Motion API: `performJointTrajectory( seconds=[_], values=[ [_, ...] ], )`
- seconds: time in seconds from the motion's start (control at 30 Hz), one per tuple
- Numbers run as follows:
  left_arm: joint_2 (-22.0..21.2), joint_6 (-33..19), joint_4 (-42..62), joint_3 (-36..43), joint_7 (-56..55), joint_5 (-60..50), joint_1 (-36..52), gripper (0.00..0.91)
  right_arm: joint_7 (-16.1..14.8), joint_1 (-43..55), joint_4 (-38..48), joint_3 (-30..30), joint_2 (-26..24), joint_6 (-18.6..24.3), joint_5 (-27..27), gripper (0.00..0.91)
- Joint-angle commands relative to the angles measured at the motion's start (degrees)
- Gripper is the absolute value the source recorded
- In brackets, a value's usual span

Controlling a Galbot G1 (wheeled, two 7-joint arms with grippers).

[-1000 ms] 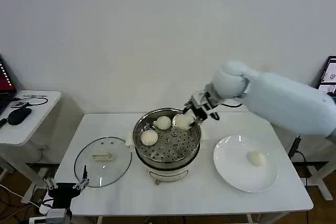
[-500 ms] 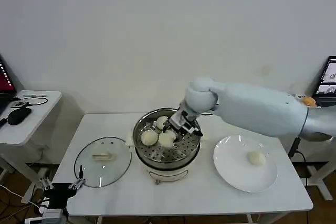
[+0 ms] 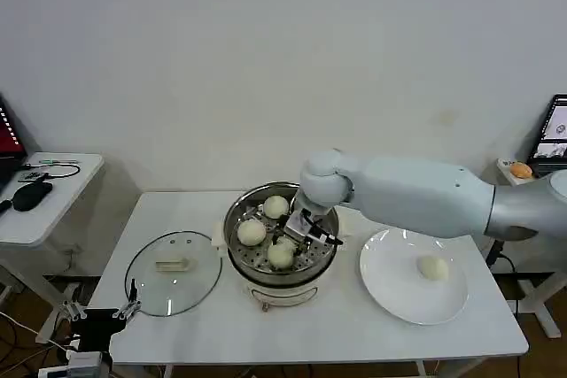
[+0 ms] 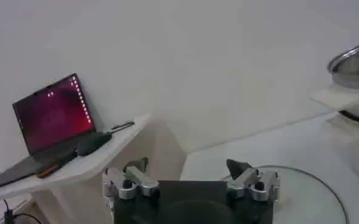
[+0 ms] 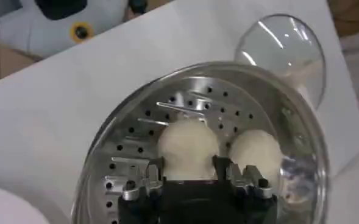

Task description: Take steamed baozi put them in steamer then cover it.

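Note:
The steamer (image 3: 324, 252) stands mid-table, its perforated tray (image 5: 136, 131) showing. My right gripper (image 3: 299, 231) reaches down into it, shut on a steamed baozi (image 5: 188, 146) that rests low at the tray's front (image 3: 281, 255). Two more baozi lie in the tray, one at the back (image 3: 275, 206) and one at the left (image 3: 252, 232); one of them sits beside the held one (image 5: 255, 152). A further baozi (image 3: 432, 267) lies on the white plate (image 3: 390, 282). The glass cover (image 3: 173, 272) lies flat left of the steamer. My left gripper (image 4: 191, 173) hangs open and empty by the table's front-left corner (image 3: 99, 316).
A side table (image 3: 49, 201) with a laptop (image 4: 51, 119) and a mouse stands at the left, beyond the table's edge. The cover (image 4: 304, 195) lies just ahead of the left gripper. Bare tabletop runs along the front edge.
My right gripper carried the baozi from the steamer's back-right rim down and forward onto the front of the tray. The left arm barely shifted.

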State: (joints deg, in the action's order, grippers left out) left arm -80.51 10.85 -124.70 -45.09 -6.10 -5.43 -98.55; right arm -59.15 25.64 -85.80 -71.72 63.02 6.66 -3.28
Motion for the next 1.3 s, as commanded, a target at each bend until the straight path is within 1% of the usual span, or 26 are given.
performJointTrajectory(
  seconds=[0.03, 0.13, 0.17, 0.2, 0.23, 0.3, 0.5, 0.6, 0.73, 0.83, 0.9, 0.93, 1.03, 1.1, 1.13, 1.17, 1.23, 1.27, 1.3],
  values=[
    [-0.04, -0.01, 0.06, 0.02, -0.01, -0.01, -0.01, 0.907, 0.32, -0.23, 1.14, -1.06, 0.83, 3.22, -2.5, 0.564],
    [-0.11, 0.01, -0.05, 0.08, 0.01, -0.03, -0.12, 0.907, 0.06, -0.23, 1.85, -1.14, 0.9, 3.54, -2.77, 0.584],
    [-0.12, 0.04, -0.1, 0.1, -0.01, -0.01, -0.2, 0.907, 0.06, -0.22, 2.0, -1.13, 0.91, 3.61, -2.71, 0.725],
    [-0.09, 0.17, -0.14, 0.11, 0.02, -0.02, -0.27, 0.907, 0.11, -0.2, 2.11, -1.07, 0.9, 3.63, -2.51, 0.826],
    [-0.04, 0.28, -0.19, 0.14, 0.01, -0.11, -0.39, 0.907, 0.46, -0.18, 2.19, -1.01, 0.91, 3.61, -2.18, 0.907],
    [0.0, 0.38, -0.29, 0.23, 0.06, -0.21, -0.48, 0.907, 1.4, -0.13, 2.18, -0.76, 0.97, 3.61, -1.32, 0.907],
    [0.09, 0.52, -0.29, 0.49, 0.04, -0.22, -0.06, 0.907, 1.29, 0.97, 1.48, 0.61, -0.21, 2.96, -0.52, 0.907],
    [0.23, 0.55, -0.22, 0.7, 0.06, -0.21, 0.09, 0.907, 1.28, 1.99, 1.08, 1.43, -1.55, 2.54, -0.01, 0.907],
    [0.71, 0.66, -0.04, 0.94, 0.12, -0.1, 0.36, 0.907, 1.59, 5.29, -0.11, 2.5, -5.64, -0.16, 2.64, 0.907],
    [1.67, 0.88, 0.27, 0.6, 0.27, 0.45, 0.81, 0.907, 1.47, 6.96, -0.7, 3.94, -10.83, -4.58, 2.99, 0.907],
    [2.45, 1.04, 0.4, 0.51, 0.38, 0.83, 1.11, 0.907, 0.4, 8.05, -0.68, 4.74, -15.06, -7.85, 1.53, 0.907],
    [2.7, 1.11, 0.43, 0.54, 0.41, 0.93, 1.19, 0.907, 0.26, 8.48, -0.79, 4.74, -16.74, -10.41, 1.01, 0.907],
    [3.37, 1.15, 0.78, 1.18, 0.5, 1.01, 1.92, 0.907, 0.23, 9.73, -0.54, 4.04, -24.56, -13.19, 1.4, 0.907],
    [3.5, 1.2, 1.08, 2.0, 0.52, 0.93, 2.39, 0.907, 0.4, 9.51, -1.46, 3.66, -31.65, -13.91, 0.72, 0.907],
    [3.55, 1.21, 1.14, 2.28, 0.55, 0.84, 2.51, 0.907, 0.41, 9.51, -1.72, 3.66, -32.17, -14.01, 0.46, 0.907],
    [3.68, 1.21, 1.23, 2.75, 0.63, 0.73, 2.77, 0.907, 0.56, 8.13, -3.09, 3.94, -36.58, -15.19, 0.43, 0.907],
    [4.06, 1.32, 1.46, 3.28, 0.72, 0.68, 3.27, 0.907, 0.74, 4.71, -4.96, 6.01, -40.88, -15.97, 0.41, 0.907],
    [4.29, 1.34, 1.56, 3.61, 0.75, 0.69, 3.58, 0.907, 0.75, 0.63, -5.87, 8.38, -43.18, -16.56, 0.15, 0.907],
    [4.52, 1.38, 1.66, 3.82, 0.79, 0.69, 3.92, 0.907, 0.83, -3.88, -6.43, 12.08, -44.98, -17.0, -0.34, 0.907]
  ],
)
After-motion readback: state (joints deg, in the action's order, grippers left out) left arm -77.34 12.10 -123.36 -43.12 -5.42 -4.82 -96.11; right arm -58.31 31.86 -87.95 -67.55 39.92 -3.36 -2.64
